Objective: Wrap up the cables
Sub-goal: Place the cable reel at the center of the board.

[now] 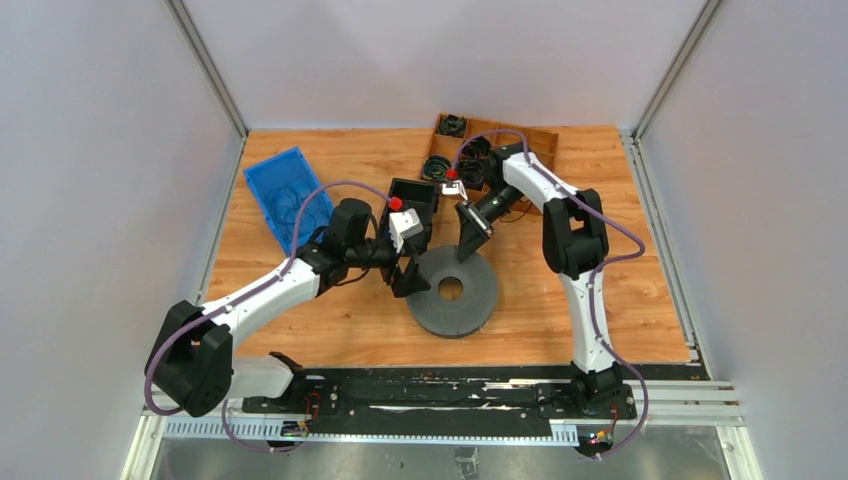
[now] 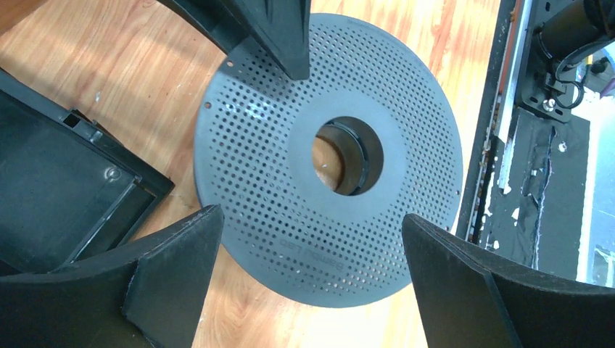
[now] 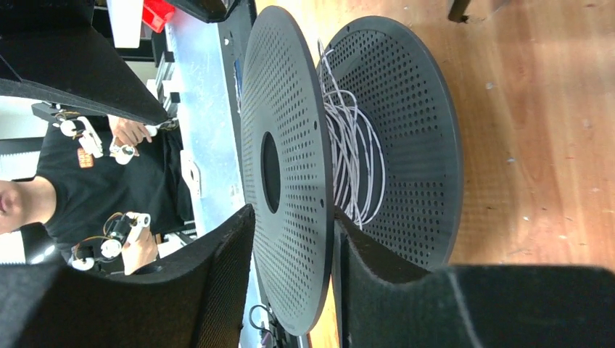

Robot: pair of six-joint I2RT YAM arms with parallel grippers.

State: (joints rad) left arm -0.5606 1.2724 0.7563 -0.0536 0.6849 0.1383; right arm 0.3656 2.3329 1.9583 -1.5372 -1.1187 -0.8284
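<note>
**Right gripper open around the spool's upper disc, white wire lying between the flanges**

Sitting flat on the wooden table, near its middle, is a dark grey spool made of two perforated discs. The cables are inside it. The right wrist view shows them as thin white wire in loose loops around the hub, between the two discs. From the overhead view they are hidden under the upper disc.

The right gripper reaches the spool from the far side. One finger lies against the outer face of the upper disc and the other sits in the gap between the discs, so the rim sits loosely between them. The left gripper hangs above the spool's near-left edge. Its fingers are spread wide and hold nothing.

Three containers stand beyond the spool:
- **Blue bin**: at the far left, set at an angle, with a few thin dark wires in it.
- **Black box**: open-topped and just beside the spool. I cannot tell what it holds.
- **Wooden tray**: at the far edge, divided into compartments. Several of them hold black and green coiled bundles, though the right arm covers part of the tray.
</note>
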